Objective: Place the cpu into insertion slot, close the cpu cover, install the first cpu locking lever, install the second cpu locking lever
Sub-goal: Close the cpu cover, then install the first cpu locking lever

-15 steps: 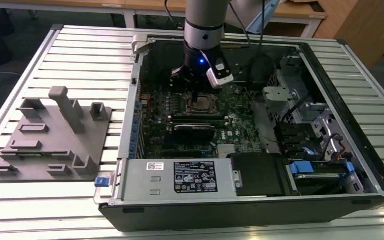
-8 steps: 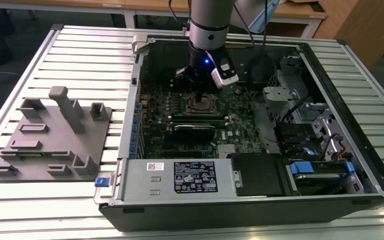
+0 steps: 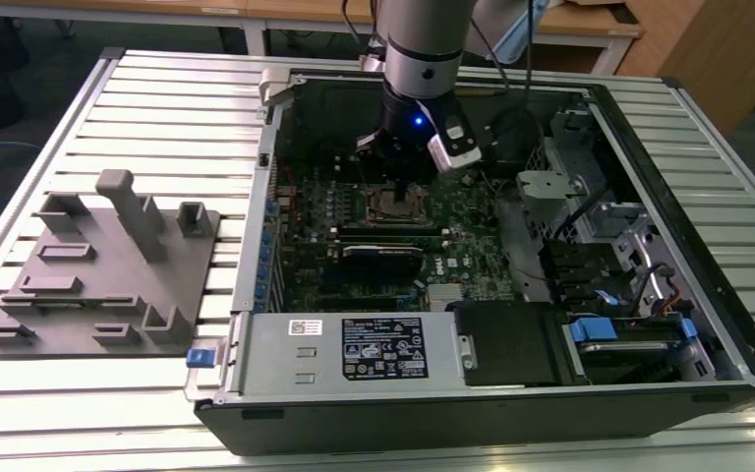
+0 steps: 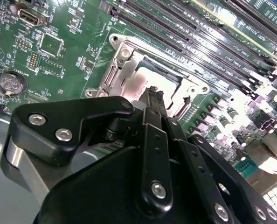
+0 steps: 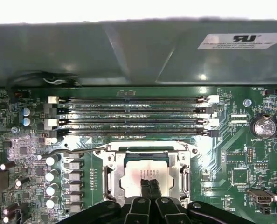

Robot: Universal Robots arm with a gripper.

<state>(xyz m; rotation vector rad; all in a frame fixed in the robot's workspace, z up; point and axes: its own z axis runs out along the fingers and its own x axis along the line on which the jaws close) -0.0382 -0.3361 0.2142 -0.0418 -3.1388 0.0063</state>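
Gleaming silver-grey cpu, framed by cpu cover

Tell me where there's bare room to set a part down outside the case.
Bare slatted table lies on the camera side of the grey fixture tray and on its far side, beside the computer case. Inside is crowded: the gripper hangs over the cpu cover, memory slots alongside.

A ribbed metal counter is spreading across the exterior view under even, soft light. Beyond it, wood-topped tables are standing at twelve o'clock. A wooden panel is rising at two o'clock, and grey floor is showing at ten o'clock.
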